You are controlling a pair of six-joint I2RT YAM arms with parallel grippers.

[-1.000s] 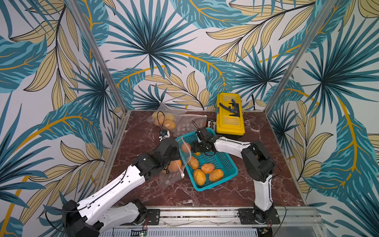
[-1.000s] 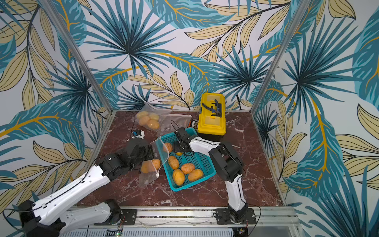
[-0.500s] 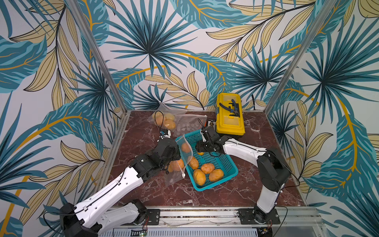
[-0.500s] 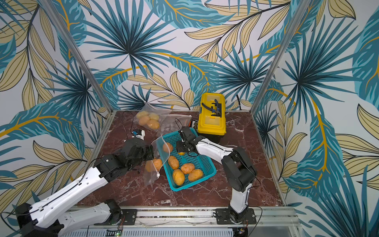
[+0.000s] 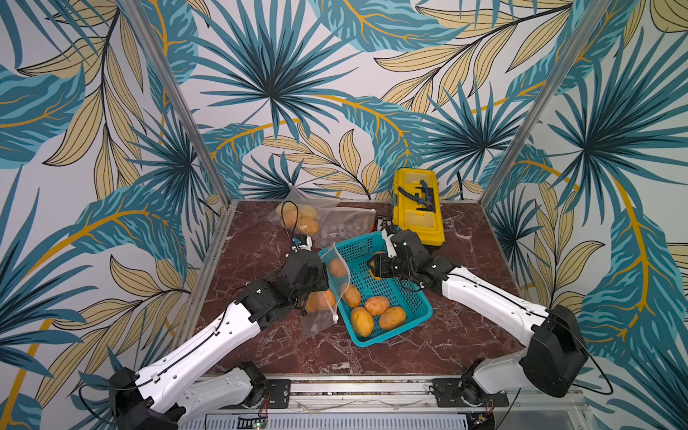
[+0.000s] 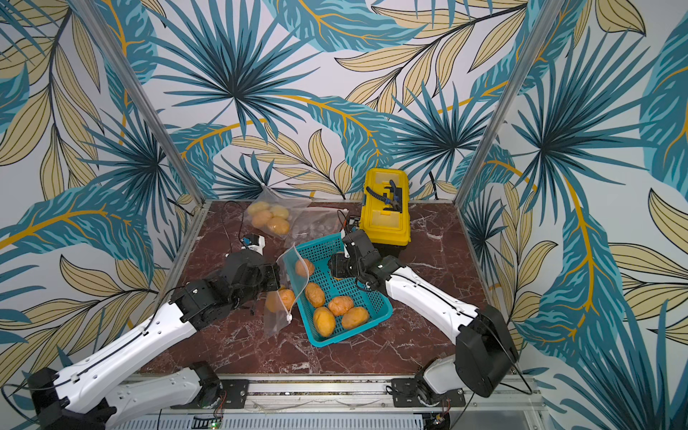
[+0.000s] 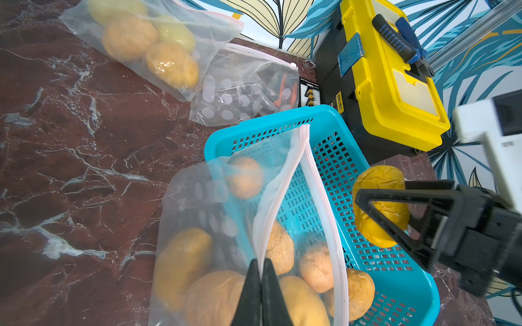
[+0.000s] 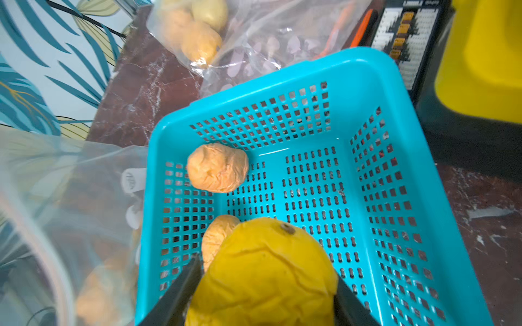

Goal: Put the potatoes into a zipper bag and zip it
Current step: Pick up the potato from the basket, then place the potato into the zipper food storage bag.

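My left gripper (image 7: 261,264) is shut on the rim of a clear zipper bag (image 7: 197,197), holding its mouth open and upright beside a teal basket (image 5: 391,337). Two potatoes (image 7: 183,254) lie in the bag's bottom. My right gripper (image 8: 267,273) is shut on a yellow potato (image 8: 265,254), held above the basket's floor, right of the bag mouth. In both top views, several potatoes (image 5: 376,305) (image 6: 337,305) lie at the basket's near end. One more potato (image 8: 217,168) rests in its far corner, behind the bag film. In both top views the left gripper (image 5: 324,271) (image 6: 277,273) stays at the bag.
A yellow toolbox (image 5: 419,210) stands right behind the basket. At the back lie a sealed bag of potatoes (image 5: 298,219) and an empty clear zipper bag. Metal posts and patterned walls close in the marble table (image 5: 260,242).
The right arm's elbow has swung out to the right and toward the front. Its gripper has drifted slightly right over the basket. The left gripper and bag have barely moved.
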